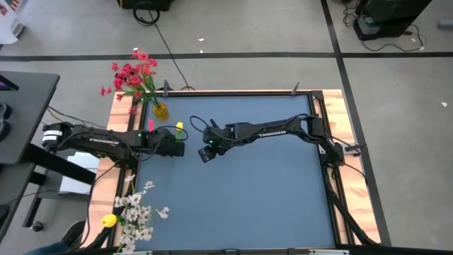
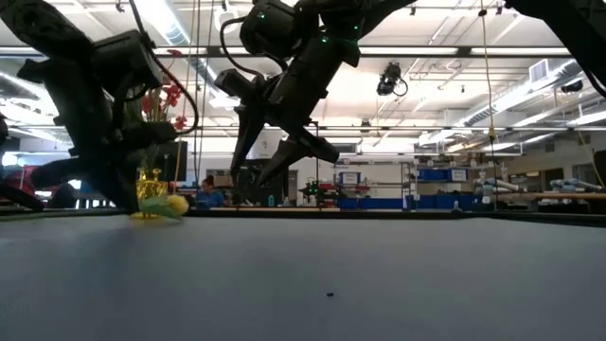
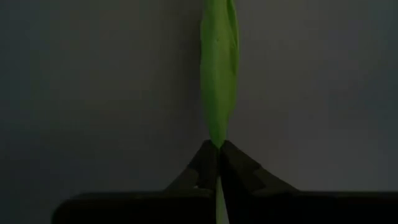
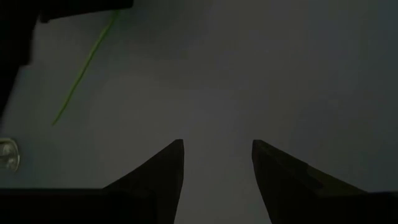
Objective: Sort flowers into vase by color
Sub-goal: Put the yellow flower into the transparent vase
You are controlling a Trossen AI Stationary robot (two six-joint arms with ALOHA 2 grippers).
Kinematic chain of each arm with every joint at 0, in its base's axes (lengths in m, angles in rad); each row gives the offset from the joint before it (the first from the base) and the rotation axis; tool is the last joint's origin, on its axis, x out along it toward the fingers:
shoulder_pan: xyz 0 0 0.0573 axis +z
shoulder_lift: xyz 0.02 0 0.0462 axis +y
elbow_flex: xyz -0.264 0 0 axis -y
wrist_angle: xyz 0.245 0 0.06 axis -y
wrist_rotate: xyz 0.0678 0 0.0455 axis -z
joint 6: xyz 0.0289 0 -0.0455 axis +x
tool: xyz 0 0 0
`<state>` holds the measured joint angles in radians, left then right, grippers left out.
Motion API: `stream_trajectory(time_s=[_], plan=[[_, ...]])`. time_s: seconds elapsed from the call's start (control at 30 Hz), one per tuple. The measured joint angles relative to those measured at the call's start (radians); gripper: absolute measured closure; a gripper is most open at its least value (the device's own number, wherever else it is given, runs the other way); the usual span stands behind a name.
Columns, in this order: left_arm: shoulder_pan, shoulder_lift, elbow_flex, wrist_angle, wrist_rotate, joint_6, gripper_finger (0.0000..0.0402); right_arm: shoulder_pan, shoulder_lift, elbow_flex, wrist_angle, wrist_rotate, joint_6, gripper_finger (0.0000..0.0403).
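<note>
A yellow tulip lies on the dark table top at its left, its head (image 1: 180, 126) beside my left gripper (image 1: 175, 144), which is shut on its green leaf (image 3: 219, 74). In the low view the head (image 2: 175, 205) rests on the table in front of a small yellow vase (image 2: 145, 194). That vase (image 1: 161, 110) stands at the far left and holds red flowers (image 1: 134, 74). White flower sprays (image 1: 138, 211) lie at the near left corner. My right gripper (image 1: 205, 153) hangs open above the table's middle, holding nothing. My left gripper pinches the tulip's green leaf at its narrow lower end (image 3: 217, 139) between its two fingertips. The fingers slant down from the table's left side, in line with the leaf. The leaf runs on past the fingertips over the table, and the tulip's head lies on the table.
A thin green stem (image 4: 84, 68) lies on the table beyond my right gripper. A yellow object (image 1: 107, 221) sits among the white sprays at the near left. Wooden strips (image 1: 120, 113) border the table's left and right. The table's middle and right (image 1: 283, 191) show bare surface.
</note>
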<state>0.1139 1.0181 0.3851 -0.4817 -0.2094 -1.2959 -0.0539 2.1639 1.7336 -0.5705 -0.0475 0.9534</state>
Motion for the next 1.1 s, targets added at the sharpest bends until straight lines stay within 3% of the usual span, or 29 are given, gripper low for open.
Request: stream_trajectory(time_s=[0.2, 0.33, 0.6, 0.9, 1.1], plan=[[0.0, -0.081, 0.069, -0.023, 0.08, 0.128, 0.039, 0.0, 0.0, 0.0, 0.013, 0.0, 0.052, 0.0205], [0.0, -0.133, 0.148, -0.035, 0.148, 0.307, 0.039, 0.004, 0.0, 0.0, 0.037, 0.0, 0.079, 0.0205], [0.0, -0.271, 0.285, -0.1, 0.11, 0.493, 0.039, 0.037, 0.001, 0.0, 0.086, 0.003, 0.127, 0.0205], [0.0, -0.413, 0.296, -0.07, 0.133, 0.644, 0.039, 0.086, 0.001, -0.001, 0.558, 0.023, 0.072, 0.0205], [0.0, -0.478, 0.296, 0.129, 0.117, 0.668, 0.039, 0.127, 0.001, 0.0, 0.77, 0.189, 0.013, 0.0205]])
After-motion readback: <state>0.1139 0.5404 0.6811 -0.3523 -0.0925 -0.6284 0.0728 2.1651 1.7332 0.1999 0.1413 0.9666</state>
